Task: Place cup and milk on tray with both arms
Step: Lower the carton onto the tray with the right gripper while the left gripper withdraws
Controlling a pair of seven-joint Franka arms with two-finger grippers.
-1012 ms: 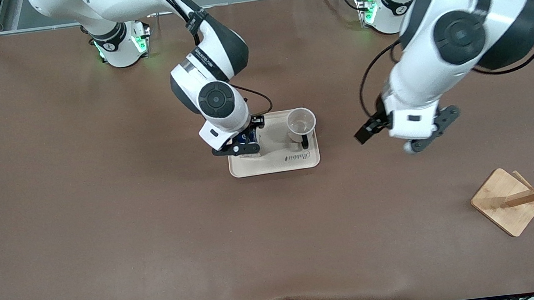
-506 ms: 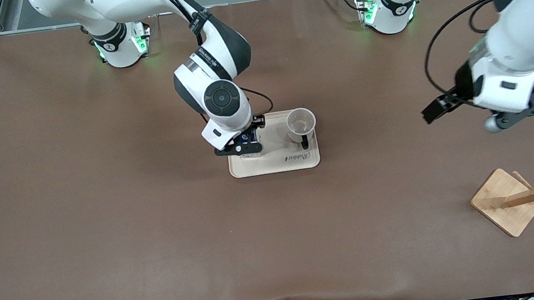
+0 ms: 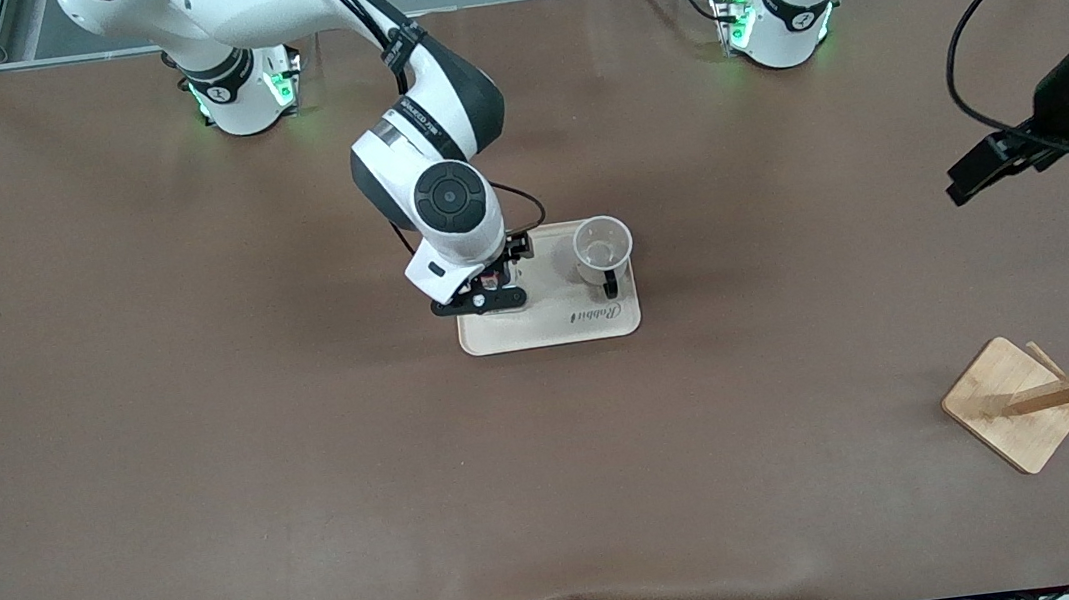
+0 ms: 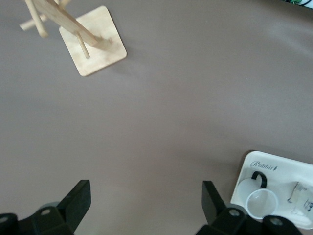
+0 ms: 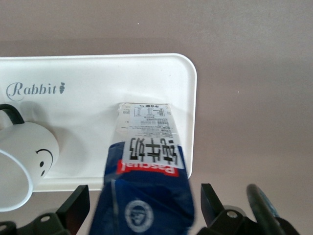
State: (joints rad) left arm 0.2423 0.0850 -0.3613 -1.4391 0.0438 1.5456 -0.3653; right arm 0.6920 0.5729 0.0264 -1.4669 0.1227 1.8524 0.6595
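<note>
Right claw [image 5: 142, 205] fully spread, its fingers clear of the dark-blue and white milk carton [image 5: 146, 181] standing between them on the cream rectangular tray [image 5: 98, 78], beside the small white smiley cup [image 5: 22, 156]. Lift straight up, no sideways drift. Left claw [image 4: 146, 205] wide open, empty, over bare brown table [image 4: 171, 98].

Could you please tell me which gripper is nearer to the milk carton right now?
The right. The right gripper hangs directly over the milk on the tray, its fingers open either side of it. The left gripper is up over bare table toward the left arm's end.

Right gripper [image 5: 142, 205] low, fingers spread wide, left gripper [image 4: 146, 203] raised high, fingers apart
</note>
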